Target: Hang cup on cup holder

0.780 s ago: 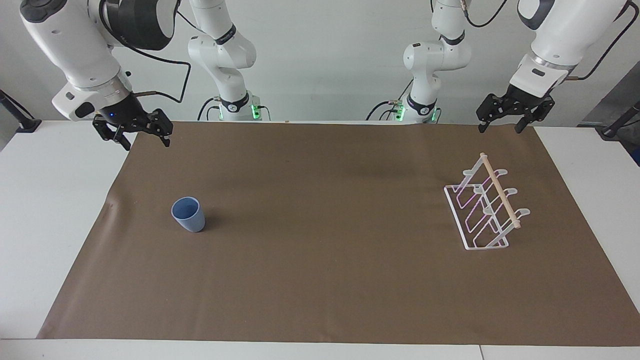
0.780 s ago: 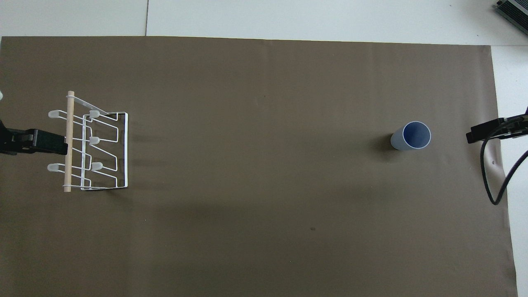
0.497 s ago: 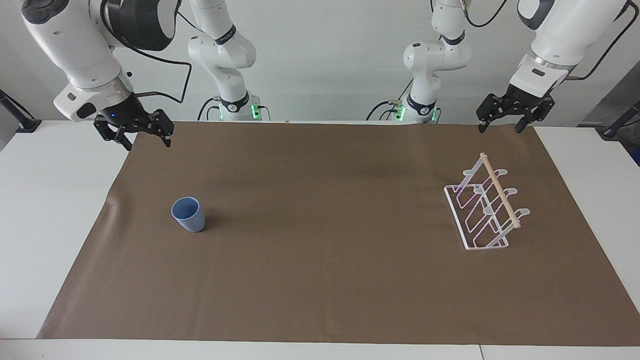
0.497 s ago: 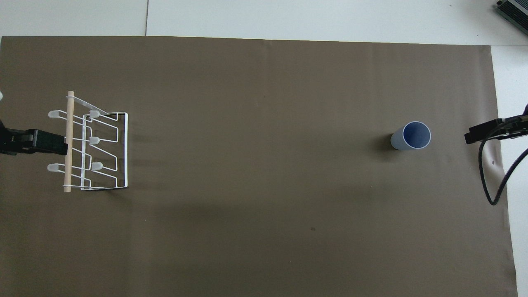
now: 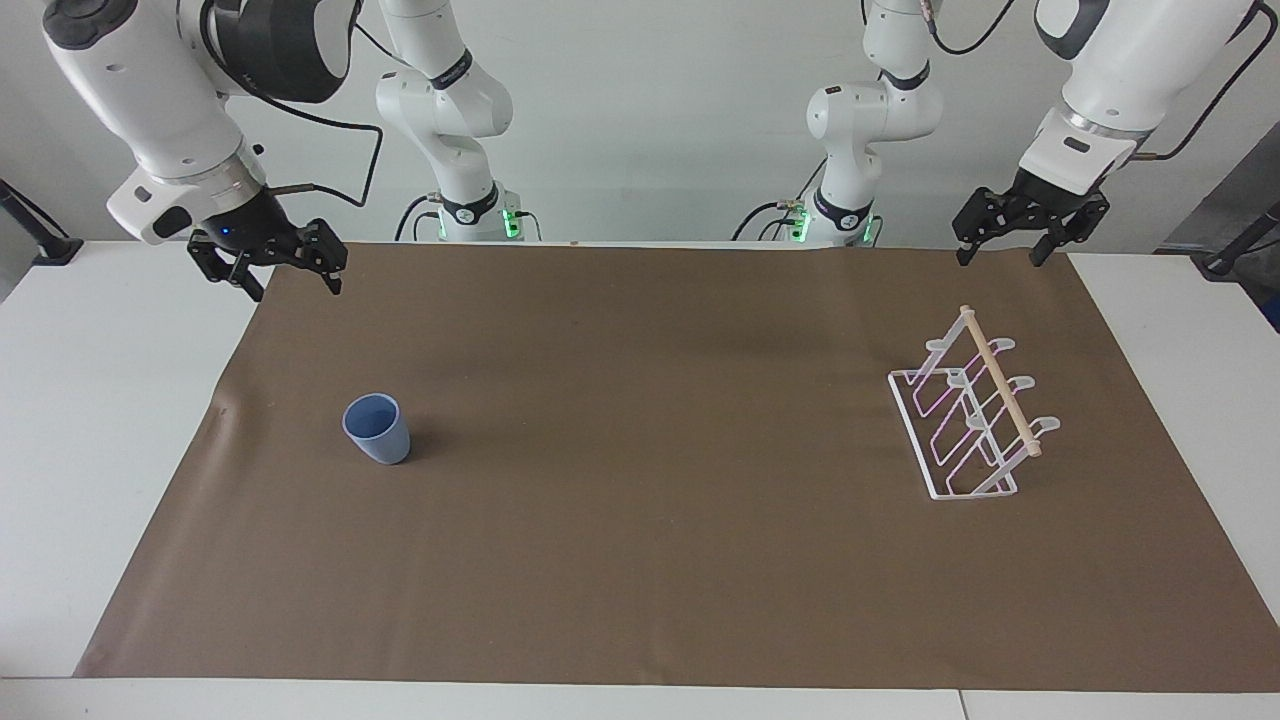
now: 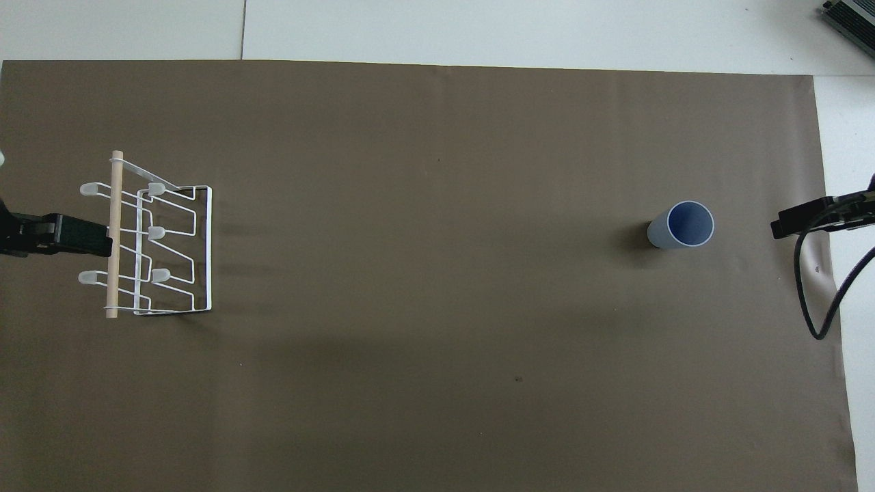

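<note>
The light-blue cup (image 5: 377,429) stands upright, mouth up, on the brown mat toward the right arm's end; it also shows in the overhead view (image 6: 681,225). The white wire cup holder (image 5: 968,421) with its wooden dowel stands toward the left arm's end, its pegs bare (image 6: 158,240). My right gripper (image 5: 294,289) (image 6: 793,220) is open and empty, up in the air over the mat's corner, apart from the cup. My left gripper (image 5: 997,259) is open and empty, raised over the mat's edge by the holder (image 6: 75,236).
The brown mat (image 5: 640,560) covers most of the white table (image 5: 100,420). A black cable (image 6: 820,301) hangs from the right arm over the mat's edge. The arm bases (image 5: 470,215) stand at the robots' edge of the table.
The right arm and its cable have shifted very slightly. The cup, the holder and the left gripper have not moved.
</note>
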Controlling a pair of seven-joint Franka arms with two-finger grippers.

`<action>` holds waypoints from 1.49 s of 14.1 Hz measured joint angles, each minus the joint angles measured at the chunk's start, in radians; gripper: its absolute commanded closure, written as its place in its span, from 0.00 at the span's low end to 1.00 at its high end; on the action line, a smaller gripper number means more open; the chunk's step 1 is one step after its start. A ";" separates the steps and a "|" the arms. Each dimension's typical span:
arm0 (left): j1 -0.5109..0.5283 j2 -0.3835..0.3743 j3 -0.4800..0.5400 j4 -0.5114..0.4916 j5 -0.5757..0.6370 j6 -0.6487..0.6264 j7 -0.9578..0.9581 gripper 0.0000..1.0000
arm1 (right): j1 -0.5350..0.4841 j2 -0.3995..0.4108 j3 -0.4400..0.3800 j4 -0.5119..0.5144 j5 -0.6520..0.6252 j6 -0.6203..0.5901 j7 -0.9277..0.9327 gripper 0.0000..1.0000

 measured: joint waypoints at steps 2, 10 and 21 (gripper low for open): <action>0.000 0.000 0.000 0.000 0.000 0.000 0.000 0.00 | 0.000 -0.001 0.000 -0.026 0.000 0.081 0.000 0.00; 0.000 0.000 0.000 0.000 0.000 0.000 0.000 0.00 | 0.001 0.002 0.000 -0.264 0.000 0.392 0.000 0.00; 0.000 0.000 0.000 0.000 0.000 0.000 0.000 0.00 | -0.006 0.070 -0.002 -0.438 0.000 0.675 0.000 0.00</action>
